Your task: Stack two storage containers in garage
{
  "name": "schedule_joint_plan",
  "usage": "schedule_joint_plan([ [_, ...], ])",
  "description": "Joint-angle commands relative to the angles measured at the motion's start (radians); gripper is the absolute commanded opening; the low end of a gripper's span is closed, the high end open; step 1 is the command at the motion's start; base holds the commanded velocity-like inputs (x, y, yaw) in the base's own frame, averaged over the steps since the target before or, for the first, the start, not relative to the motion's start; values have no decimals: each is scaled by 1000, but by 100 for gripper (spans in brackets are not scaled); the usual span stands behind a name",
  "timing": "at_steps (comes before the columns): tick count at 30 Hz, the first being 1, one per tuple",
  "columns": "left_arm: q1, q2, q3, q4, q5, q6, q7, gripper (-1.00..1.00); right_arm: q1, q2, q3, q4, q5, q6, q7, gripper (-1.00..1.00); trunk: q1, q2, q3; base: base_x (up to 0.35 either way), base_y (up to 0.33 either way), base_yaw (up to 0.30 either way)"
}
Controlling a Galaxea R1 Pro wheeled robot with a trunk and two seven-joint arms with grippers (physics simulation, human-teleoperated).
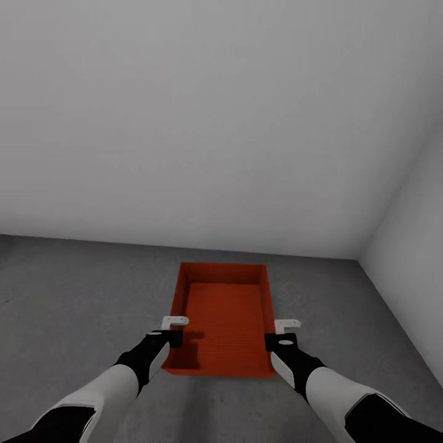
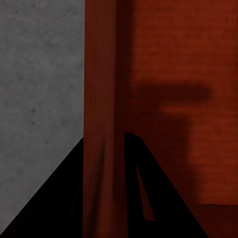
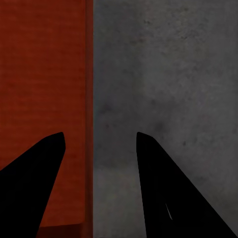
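My left pincer [image 1: 174, 330] sat at the bin's [image 1: 224, 317] nine-o'clock wall, near its front corner, and in the left wrist view its dark fingers [image 2: 64, 198] stood one on each side of that thin orange-red wall [image 2: 101, 119], close against it; I judged it to be pinching the wall, though the contact itself lay in shadow. The bin rested open side up on the grey concrete floor [image 1: 74, 289], close to the pale wall [image 1: 215, 123] at twelve o'clock and near the room's corner toward two o'clock.

My right pincer [image 1: 285, 332] straddled the three-o'clock wall with its fingers [image 3: 34, 183] spread wide, wall and bare floor showing between them and neither finger touching.

To finish this step well, I judged I should let go with both sides evenly, lift straight up clear of the rim, and not nudge the bin, since the second one must stack squarely on it.

I could not tell whether the bin's base lay fully flat. The bin's near wall was partly cut off by my forearms.
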Motion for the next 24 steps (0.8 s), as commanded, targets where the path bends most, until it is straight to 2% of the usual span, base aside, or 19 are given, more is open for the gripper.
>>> schedule_joint_plan([
  [1, 0, 1, 8, 0, 1, 6, 8, -100, -1, -1, -21, -17, 6, -18, 32, -100, 4, -8, -6, 0, 0, 0],
  [3, 0, 1, 8, 0, 1, 6, 8, -100, -1, 0, -21, -17, 6, -18, 32, -100, 11, -22, -15, 0, 0, 0],
  [24, 0, 1, 8, 0, 1, 6, 8, -100, -1, -1, -20, -17, 6, -18, 32, -100, 11, -22, -49, 0, 0, 0],
])
